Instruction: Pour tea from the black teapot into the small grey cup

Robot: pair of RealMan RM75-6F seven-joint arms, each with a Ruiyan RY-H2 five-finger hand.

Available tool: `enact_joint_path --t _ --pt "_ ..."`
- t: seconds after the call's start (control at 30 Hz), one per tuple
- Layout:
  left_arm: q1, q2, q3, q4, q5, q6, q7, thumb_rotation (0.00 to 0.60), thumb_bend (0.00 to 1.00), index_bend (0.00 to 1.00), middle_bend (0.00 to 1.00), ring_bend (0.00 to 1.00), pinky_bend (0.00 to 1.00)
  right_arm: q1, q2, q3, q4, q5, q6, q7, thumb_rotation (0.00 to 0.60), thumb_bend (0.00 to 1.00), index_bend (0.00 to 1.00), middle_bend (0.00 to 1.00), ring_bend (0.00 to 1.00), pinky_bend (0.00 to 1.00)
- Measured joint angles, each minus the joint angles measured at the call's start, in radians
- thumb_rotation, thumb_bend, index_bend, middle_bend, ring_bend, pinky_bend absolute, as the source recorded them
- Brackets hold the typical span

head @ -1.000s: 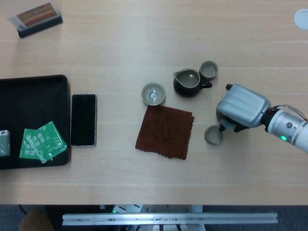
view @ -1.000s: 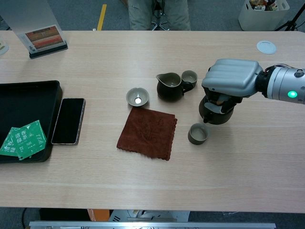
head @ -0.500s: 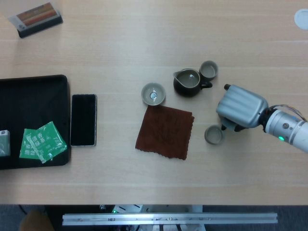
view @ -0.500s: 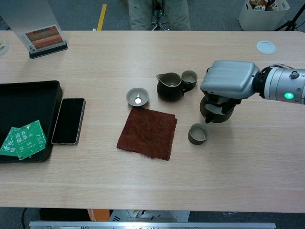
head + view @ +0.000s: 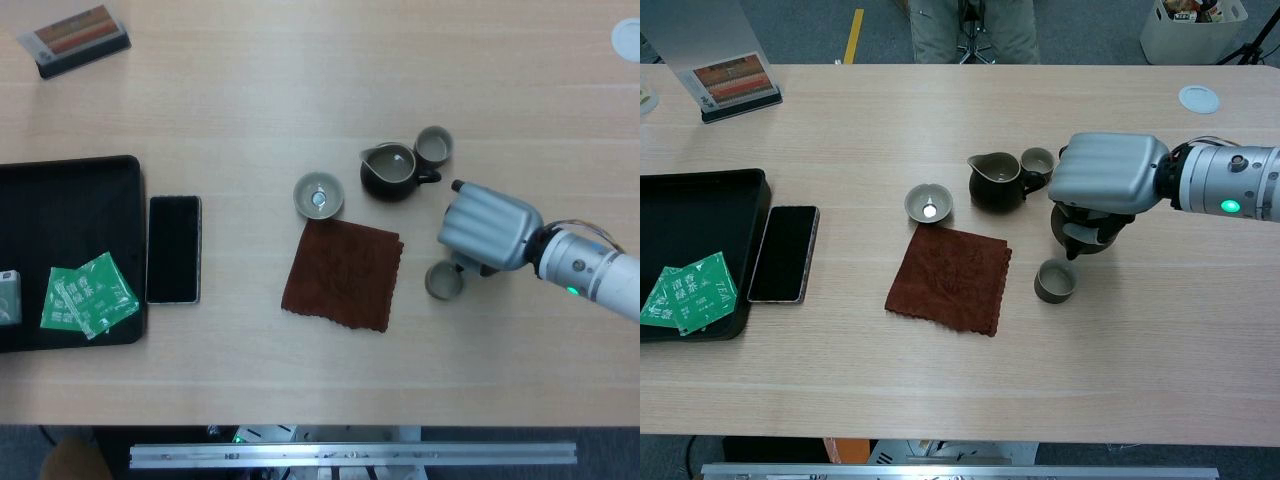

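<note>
One hand in view: right hand, fingers clamped round black teapot, which sits under its palm, mostly hidden. Small grey cup stands just below & left of fingertips, beside spout, w/ brown cloth further left.
</note>
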Motion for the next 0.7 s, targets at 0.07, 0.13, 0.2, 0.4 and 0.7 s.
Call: enact_joint_path --t 0.07,0.13,0.2,0.4,0.7 --pt "0.001 -0.002 0.000 0.003 0.000 0.001 -0.004 0.600 0.39 0.27 0.30 0.23 0.22 0.003 0.000 -0.001 -0.001 0.002 -0.004 -0.017 0.394 0.53 1.00 0.93 0.85 0.40" --pt "0.002 -0.003 0.000 0.006 0.000 0.001 -0.007 0.600 0.39 0.27 0.30 0.23 0.22 0.005 0.000 -0.002 -0.002 0.005 -0.004 -0.036 0.393 0.53 1.00 0.93 0.85 0.40" --pt "0.002 -0.005 -0.001 0.009 0.001 0.001 -0.009 0.600 0.39 0.27 0.30 0.23 0.22 0.006 -0.001 -0.002 -0.004 0.010 -0.004 -0.051 0.392 0.53 1.00 0.93 0.85 0.40" --pt "0.003 -0.009 -0.001 0.018 0.002 -0.001 -0.018 0.600 0.39 0.27 0.30 0.23 0.21 0.009 -0.002 -0.002 -0.019 0.032 -0.002 -0.105 0.393 0.53 1.00 0.93 0.85 0.40" --pt "0.008 -0.016 -0.001 0.035 -0.001 0.000 -0.039 0.600 0.39 0.27 0.30 0.23 0.21 0.021 0.000 -0.001 -0.046 0.079 -0.007 -0.202 0.394 0.53 1.00 0.93 0.85 0.40"
